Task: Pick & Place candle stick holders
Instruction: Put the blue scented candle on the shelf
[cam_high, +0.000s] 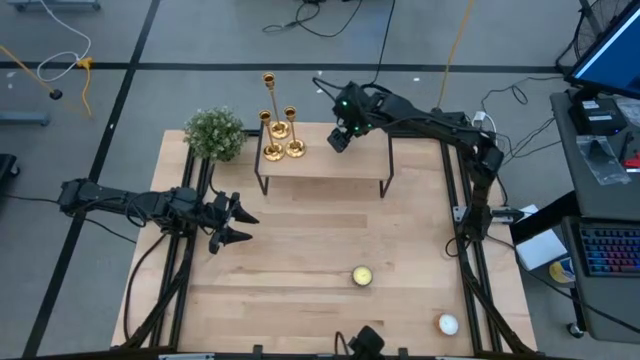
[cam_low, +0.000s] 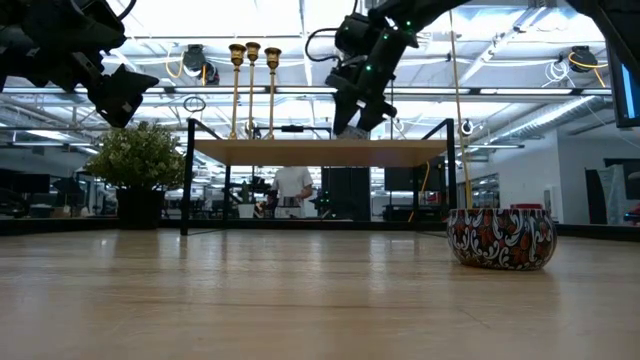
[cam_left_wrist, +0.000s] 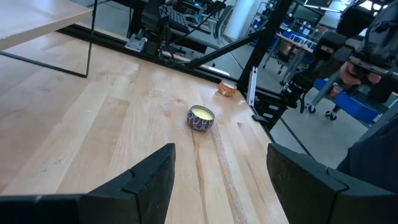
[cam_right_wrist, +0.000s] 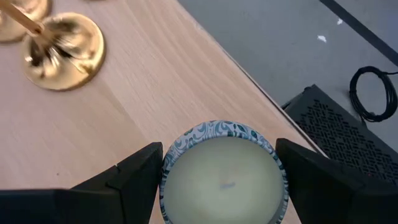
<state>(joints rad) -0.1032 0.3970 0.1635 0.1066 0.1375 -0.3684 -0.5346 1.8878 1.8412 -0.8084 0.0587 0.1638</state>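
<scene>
Three gold candle stick holders (cam_high: 280, 130) stand on their round bases at the far left of a raised wooden shelf (cam_high: 330, 165); two of the bases (cam_right_wrist: 62, 50) show in the right wrist view. To their right, my right gripper (cam_high: 340, 140) hangs over the shelf's far edge, shut on a small round candle tin (cam_right_wrist: 221, 177) with a blue-and-white patterned wall and pale wax. My left gripper (cam_high: 240, 226) waits open at the table's left side with nothing between its fingers (cam_left_wrist: 149, 180). My right gripper pinches the candle tin between its two fingers, one on each opposite side of the round wall (cam_right_wrist: 166, 163). The fingers slant down from the far right. The tin's open top faces the wrist, and in the low view it hangs just above the shelf.
A potted plant (cam_high: 215, 133) stands at the shelf's left end. A second patterned candle tin (cam_high: 362, 276) sits on the table near the front, and a white round thing (cam_high: 447, 323) lies at the front right. The shelf's thin black legs (cam_high: 385, 185) stand at the far part of the table.
</scene>
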